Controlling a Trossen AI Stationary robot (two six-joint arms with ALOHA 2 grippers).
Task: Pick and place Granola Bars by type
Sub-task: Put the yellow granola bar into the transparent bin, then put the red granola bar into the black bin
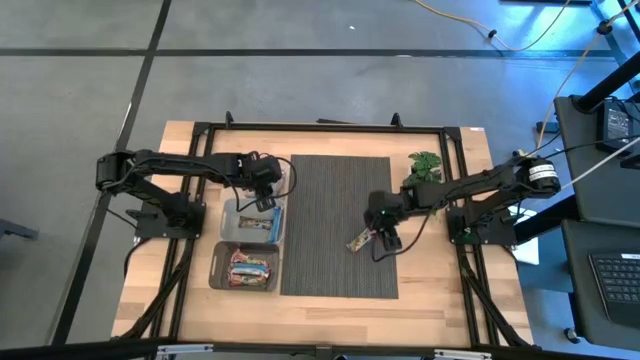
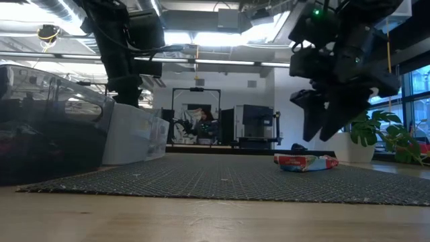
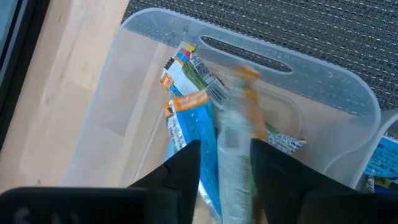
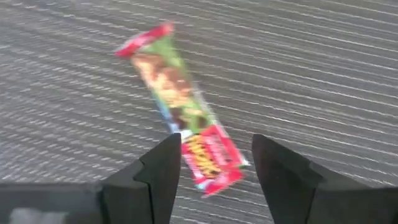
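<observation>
Dark ribbed mat (image 1: 335, 225) centred on wooden table (image 1: 440, 300); green plant sprig (image 1: 426, 165) near mat's far right corner.

Glossy bar (image 4: 181, 106) – ribbed woven mat (image 4: 323, 74).

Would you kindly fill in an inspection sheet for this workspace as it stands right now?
Surface: wooden table with a dark ribbed mat in the middle.
Job's things: one bar lies on the mat; others are in three bins, clear far and middle bins and dark grey near bin.
Clutter: plant at the far right corner.
Grippers: left gripper above the far bin, jaws apart, a blurred bar between them; right gripper open, poised over the mat's bar.
Cables: yellow and blue cables on the floor.
Surroundings: grey floor, desk with keyboard at right.
</observation>
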